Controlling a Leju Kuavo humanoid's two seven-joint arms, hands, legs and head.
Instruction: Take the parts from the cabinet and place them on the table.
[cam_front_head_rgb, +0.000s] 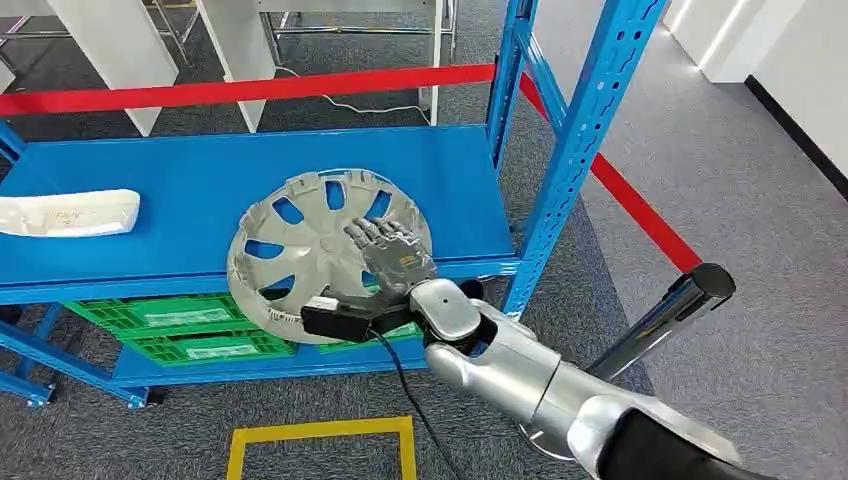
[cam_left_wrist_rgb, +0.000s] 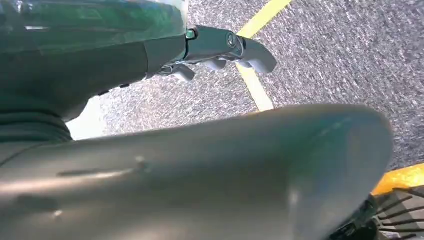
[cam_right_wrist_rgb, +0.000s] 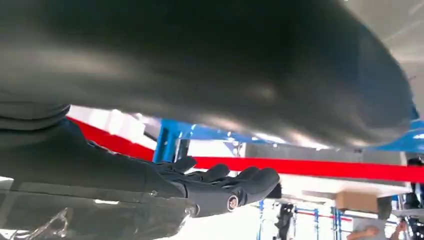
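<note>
Grey carpet, blue cabinet (cam_front_head_rgb: 430, 160) with red tape barrier behind. Silver hubcap (cam_front_head_rgb: 300, 250) still on cabinet shelf, overhanging front edge, tilted. Right hand (cam_front_head_rgb: 390, 250) held open in front of hubcap, fingers (cam_right_wrist_rgb: 235, 180) stretched out together, not curled round anything. No grasp yet, by the look of it. Left hand (cam_left_wrist_rgb: 220, 50) hanging low over floor near yellow tape line (cam_left_wrist_rgb: 255, 85), fingers stretched out, nothing held. White part (cam_front_head_rgb: 65, 212) also on shelf, far side. Table not seen. Task barely started: nothing lifted, both parts left to move.
</note>
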